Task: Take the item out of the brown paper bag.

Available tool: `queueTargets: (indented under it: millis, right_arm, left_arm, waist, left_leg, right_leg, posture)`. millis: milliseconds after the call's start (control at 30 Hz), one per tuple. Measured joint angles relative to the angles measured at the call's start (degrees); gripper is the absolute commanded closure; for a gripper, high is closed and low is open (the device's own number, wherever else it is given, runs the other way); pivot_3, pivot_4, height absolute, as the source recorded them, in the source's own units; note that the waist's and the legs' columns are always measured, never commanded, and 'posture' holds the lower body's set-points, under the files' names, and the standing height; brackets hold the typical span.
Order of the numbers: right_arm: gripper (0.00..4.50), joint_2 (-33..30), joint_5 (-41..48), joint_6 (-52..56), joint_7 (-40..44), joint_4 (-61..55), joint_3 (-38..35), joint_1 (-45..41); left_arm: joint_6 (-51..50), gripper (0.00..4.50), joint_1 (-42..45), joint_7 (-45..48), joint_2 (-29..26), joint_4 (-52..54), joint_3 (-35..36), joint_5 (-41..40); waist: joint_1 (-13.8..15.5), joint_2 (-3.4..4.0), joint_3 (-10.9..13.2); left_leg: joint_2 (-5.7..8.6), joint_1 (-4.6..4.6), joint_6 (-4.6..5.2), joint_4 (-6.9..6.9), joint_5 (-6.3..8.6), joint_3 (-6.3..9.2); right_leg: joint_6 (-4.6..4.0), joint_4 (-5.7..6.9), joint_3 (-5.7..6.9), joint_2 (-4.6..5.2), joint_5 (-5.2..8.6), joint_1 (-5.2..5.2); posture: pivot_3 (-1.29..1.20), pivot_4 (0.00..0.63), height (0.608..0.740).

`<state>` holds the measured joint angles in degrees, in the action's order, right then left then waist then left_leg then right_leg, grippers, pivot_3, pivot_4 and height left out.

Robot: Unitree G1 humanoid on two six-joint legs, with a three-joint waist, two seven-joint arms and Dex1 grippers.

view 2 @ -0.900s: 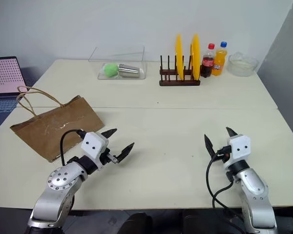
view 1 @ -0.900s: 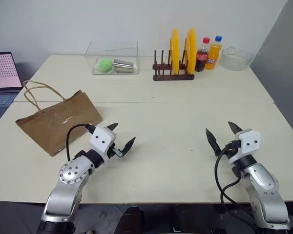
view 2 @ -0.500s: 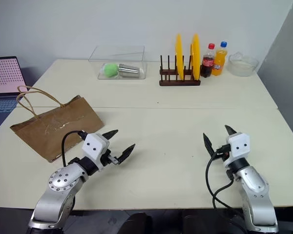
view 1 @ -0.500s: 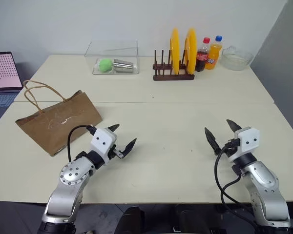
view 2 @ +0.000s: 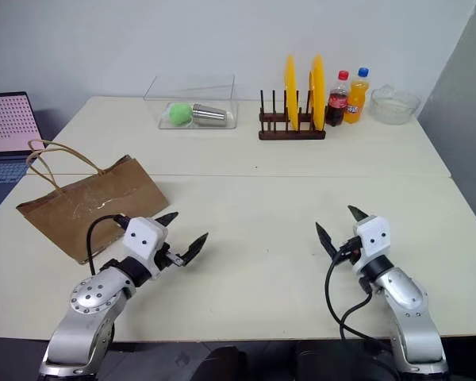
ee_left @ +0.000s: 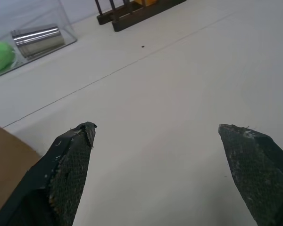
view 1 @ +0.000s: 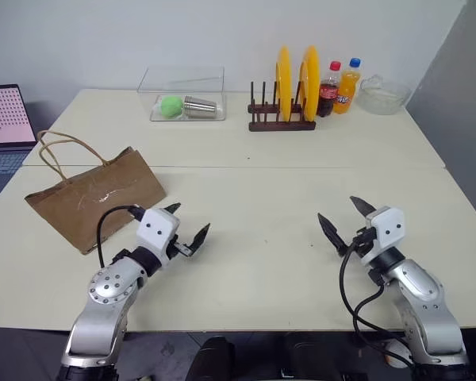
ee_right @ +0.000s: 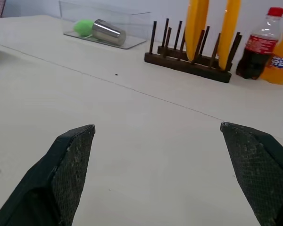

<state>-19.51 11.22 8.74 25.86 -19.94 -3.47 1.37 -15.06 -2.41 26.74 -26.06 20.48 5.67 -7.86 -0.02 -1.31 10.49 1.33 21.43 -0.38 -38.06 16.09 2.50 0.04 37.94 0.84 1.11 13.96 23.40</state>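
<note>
Reaching with both grippers, left gripper [view 1: 184, 225] and right gripper [view 1: 340, 221] spread wide and empty, toward the brown paper bag [view 1: 95, 198] lying near the bench's left edge, contents hidden.

left gripper [view 1: 187, 223]: shifted a bit left over the surface [view 1: 262, 198], now closer to the bag's [view 1: 95, 197] near corner; fingers spread wide as before, nothing held
right gripper [view 1: 345, 221]: moved left and slightly further in over the surface, away from the right edge; fingers wide apart, empty
gap between grippers: a little narrower on the right side
</note>
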Motion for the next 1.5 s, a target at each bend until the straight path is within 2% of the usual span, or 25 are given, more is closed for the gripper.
queueTargets:
  millis: [233,333,433,600,767,933,1067,1333,1400,1500]
  right_arm:
    - [0.0,-2.74,4.05,3.93,6.02,0.0,2.99,-7.11]
    - [0.0,-4.66,8.12,6.64,11.61,0.01,4.91,-13.64]
    - [0.0,-5.24,12.72,10.45,17.36,0.27,7.1,-21.8]
    - [0.0,-6.02,17.19,13.97,25.51,2.09,9.92,-29.26]
    - [0.0,-7.76,19.11,15.84,31.76,2.7,12.57,-32.18]
    - [0.0,-7.82,19.03,15.88,32.6,2.58,13.77,-32.48]
    - [0.0,-8.25,18.92,16.15,31.5,0.95,13.79,-32.12]
    - [0.0,-9.38,18.83,17.84,28.95,-2.69,13.76,-31.08]
    - [0.0,-9.53,18.82,18.04,28.73,-2.91,13.73,-30.98]
    - [0.0,-10.1,18.71,18.17,27.72,-3.8,13.6,-30.48]
  left_arm:
    - [-3.39,0.11,-3.32,-4.15,0.99,6.54,4.7,-0.63]
    - [-5.32,0.11,-5.92,-5.73,2.22,10.54,10.24,-3.91]
    - [-10.99,0.11,-8.19,-5.8,2.34,14.14,19.03,-12.03]
    - [-15.93,0.11,-8.62,-1.36,-6.5,11.48,31.71,-20.05]
    - [-17.93,0.11,-5.36,4.89,-16.96,2.13,37.81,-23.7]
    - [-18.94,0.11,0.55,9.59,-23.85,-8.94,38.46,-24.83]
    - [-18.95,0.11,8.96,12.85,-29.42,-20.17,34.56,-24.04]
    - [-14.26,0.11,25.86,20.96,-32.35,-41.38,20.67,-18.71]
    - [-13.1,0.11,28.27,21.79,-32.56,-44.34,19.14,-17.71]
    - [-9.01,0.11,36.42,23.04,-32.72,-53.93,16.41,-15.0]
  waist:
    - [-0.12,0.01,0.01]
    - [-0.24,0.02,0.04]
    - [-0.33,0.01,0.07]
    - [0.15,-0.02,0.06]
    - [0.03,-0.05,0.09]
    - [-0.03,-0.04,0.1]
    - [0.05,-0.03,0.11]
    - [-0.1,-0.06,0.1]
    - [-0.1,-0.07,0.1]
    - [-0.1,-0.1,0.11]
  left_leg:
    - [-0.01,0.0,0.0,0.0,0.0,0.01]
    - [-0.02,-0.01,0.0,0.01,0.0,0.04]
    - [-0.03,0.0,0.0,0.01,0.0,0.08]
    - [0.0,0.02,0.0,0.0,0.0,0.24]
    - [0.01,0.03,0.0,0.01,0.0,0.23]
    - [-0.01,0.06,-0.01,0.06,0.0,0.24]
    - [0.0,0.14,-0.01,0.05,0.0,0.24]
    - [0.0,0.56,-0.03,0.06,-0.01,0.19]
    - [0.0,0.63,-0.03,0.05,-0.01,0.17]
    - [0.0,0.66,-0.03,0.05,-0.01,0.17]
  right_leg:
    - [0.0,0.0,0.0,0.0,0.0,0.0]
    - [0.0,0.0,0.05,-0.01,0.0,0.01]
    - [-0.01,0.01,0.09,-0.02,0.0,0.02]
    - [-0.05,-0.09,0.25,0.0,0.02,-0.04]
    - [-0.06,-0.11,0.24,0.02,0.03,-0.03]
    - [-0.07,-0.11,0.23,0.02,0.03,0.05]
    - [-0.07,-0.1,0.24,0.04,0.02,0.13]
    - [-0.36,-0.05,0.2,0.04,-0.17,0.58]
    - [-0.37,-0.01,0.19,0.04,-0.17,0.66]
    - [-0.37,0.04,0.22,0.04,-0.18,0.7]
  posture:
    - [0.0,0.15,0.74]
    - [0.0,0.15,0.74]
    - [0.0,0.15,0.74]
    - [0.0,0.15,0.74]
    - [0.0,0.15,0.74]
    - [0.0,0.15,0.74]
    - [0.0,0.15,0.74]
    - [0.0,0.15,0.74]
    - [0.0,0.15,0.74]
    - [0.0,0.15,0.74]
